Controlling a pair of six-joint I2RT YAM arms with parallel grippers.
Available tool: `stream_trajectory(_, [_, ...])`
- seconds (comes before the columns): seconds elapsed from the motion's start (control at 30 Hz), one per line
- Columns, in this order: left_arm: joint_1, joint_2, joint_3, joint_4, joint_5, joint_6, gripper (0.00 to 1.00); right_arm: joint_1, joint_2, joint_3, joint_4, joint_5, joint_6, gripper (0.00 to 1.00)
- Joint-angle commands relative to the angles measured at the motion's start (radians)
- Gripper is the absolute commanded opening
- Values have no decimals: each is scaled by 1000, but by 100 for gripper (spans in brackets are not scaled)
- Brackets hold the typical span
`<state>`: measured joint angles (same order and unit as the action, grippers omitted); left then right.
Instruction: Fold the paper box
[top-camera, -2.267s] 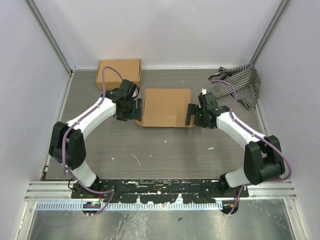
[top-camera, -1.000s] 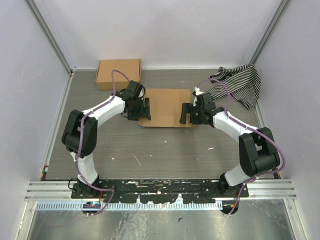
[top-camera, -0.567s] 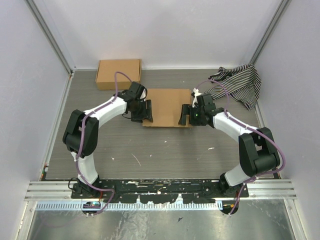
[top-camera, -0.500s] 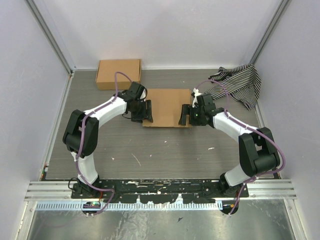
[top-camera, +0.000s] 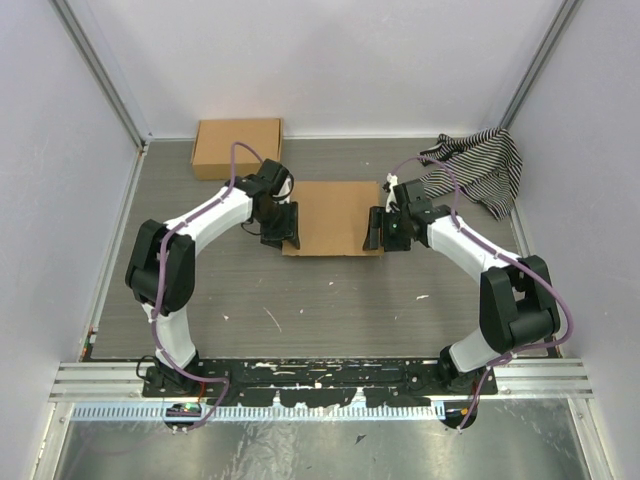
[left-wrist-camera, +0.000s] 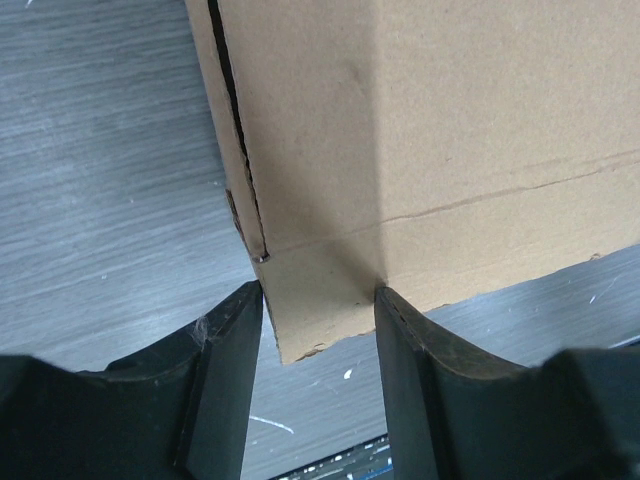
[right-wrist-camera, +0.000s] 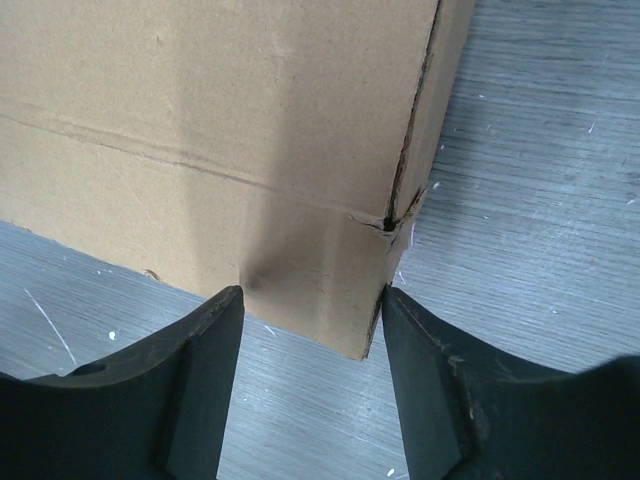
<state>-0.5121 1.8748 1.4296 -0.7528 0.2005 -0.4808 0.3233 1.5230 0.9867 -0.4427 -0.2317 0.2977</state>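
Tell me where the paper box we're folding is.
Top view: the paper box lies mid-table between the left gripper and right gripper, striped cloth to its right.

Brown paper box (top-camera: 332, 215), black-and-white striped cloth (top-camera: 482, 166)

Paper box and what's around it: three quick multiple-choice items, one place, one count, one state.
1. The striped cloth lies: A at the table's far right corner; B near left; C between the arm bases.
2. Brown cardboard boxes on the table: A one; B two; C four.
3. The left gripper and right gripper: A each straddle a near corner of the paper box; B pinch the cloth; C hang over bare table.
Key: 1 A, it is bunched by the right wall at the far end. 2 B, the paper box mid-table plus a second box far left. 3 A, both wrist views show a cardboard corner between the fingers.
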Motion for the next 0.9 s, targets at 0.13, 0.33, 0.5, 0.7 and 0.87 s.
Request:
stream_trajectory(0.13, [-4, 16, 83, -126, 55, 18, 53, 3, -6, 117, -87, -61, 36, 61])
stream_trajectory(0.33, [-4, 41, 132, -191, 67, 39, 53, 2, 11, 141, -123, -58, 29, 61])
stream_trajectory(0.5, [-3, 57, 164, -240, 74, 53, 53, 3, 35, 143, -142, -63, 28, 61])
stream_trajectory(0.7, [-3, 79, 177, -269, 87, 63, 53, 3, 69, 159, -163, -81, 39, 61])
stream_trajectory(0.87, [-4, 87, 187, -295, 93, 65, 53, 3, 90, 213, -222, -92, 58, 59])
